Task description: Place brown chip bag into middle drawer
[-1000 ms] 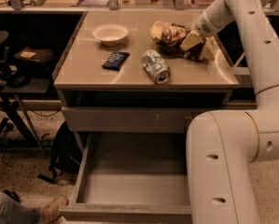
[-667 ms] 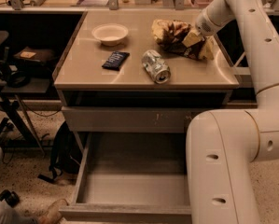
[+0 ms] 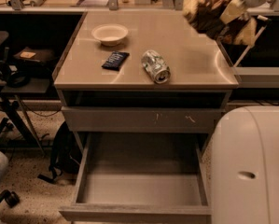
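Observation:
The brown chip bag [image 3: 208, 16], crinkled dark brown and yellow-tan, hangs in the air above the back right corner of the counter [image 3: 185, 55]. My gripper [image 3: 230, 13] is at the top right, shut on the bag's right side, with the white wrist just above it. The middle drawer [image 3: 139, 190] is pulled wide open at the bottom of the view. Its floor is bare and its plain front edge is nearest me. The bag is far above and behind the drawer.
A cream bowl [image 3: 110, 33], a small dark-blue packet [image 3: 115, 60] and a drink can [image 3: 156, 66] on its side lie on the counter. A shut drawer front with pale scratches [image 3: 143, 119] sits above the open drawer. My white body [image 3: 251, 167] fills the lower right. A black bag [image 3: 64, 155] lies on the floor to the left.
The chip bag has risen off the countertop in my gripper, and it now hangs above the back right corner. The view has not shifted.

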Robot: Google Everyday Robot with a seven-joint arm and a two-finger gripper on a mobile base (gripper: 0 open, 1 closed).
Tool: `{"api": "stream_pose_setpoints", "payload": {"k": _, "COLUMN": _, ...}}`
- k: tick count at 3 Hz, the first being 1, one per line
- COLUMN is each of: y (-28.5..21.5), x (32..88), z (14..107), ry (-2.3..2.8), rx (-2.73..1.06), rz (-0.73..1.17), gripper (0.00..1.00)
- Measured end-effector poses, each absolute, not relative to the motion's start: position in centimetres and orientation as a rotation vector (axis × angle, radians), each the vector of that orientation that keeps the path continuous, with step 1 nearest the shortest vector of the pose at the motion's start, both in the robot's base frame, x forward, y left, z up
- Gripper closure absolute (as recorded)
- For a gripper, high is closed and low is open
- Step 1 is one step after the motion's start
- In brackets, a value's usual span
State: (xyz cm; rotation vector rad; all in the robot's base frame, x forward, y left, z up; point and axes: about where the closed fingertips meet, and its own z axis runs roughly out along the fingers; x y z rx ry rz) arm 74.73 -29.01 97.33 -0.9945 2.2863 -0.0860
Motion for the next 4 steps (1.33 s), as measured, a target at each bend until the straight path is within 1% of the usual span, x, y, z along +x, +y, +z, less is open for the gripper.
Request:
{"api": "stream_pose_setpoints", "payload": {"k": 1, "y": -32.3, "x": 68.0, "z": 104.8, "ry": 2.367, "rx": -0.871, "rz": -0.213, "gripper": 1.00}}
{"api": "stream_pose_setpoints", "payload": {"k": 2, "y": -34.8, "x": 62.6, "z": 107.5, "ry": 2.442, "rx": -0.771, "rz": -0.216, "gripper": 1.00}}
{"api": "stream_pose_setpoints", "payload": {"k": 3, "y": -36.3, "x": 58.4, "z": 109.2, "ry": 2.424, "rx": -0.683, "rz": -0.120, "gripper": 1.00}}
{"api": "stream_pose_setpoints", "payload": {"k": 4, "y": -35.5, "x": 56.8, "z": 110.9, "ry": 2.385, "rx": -0.689, "rz": -0.112, "gripper": 1.00}}
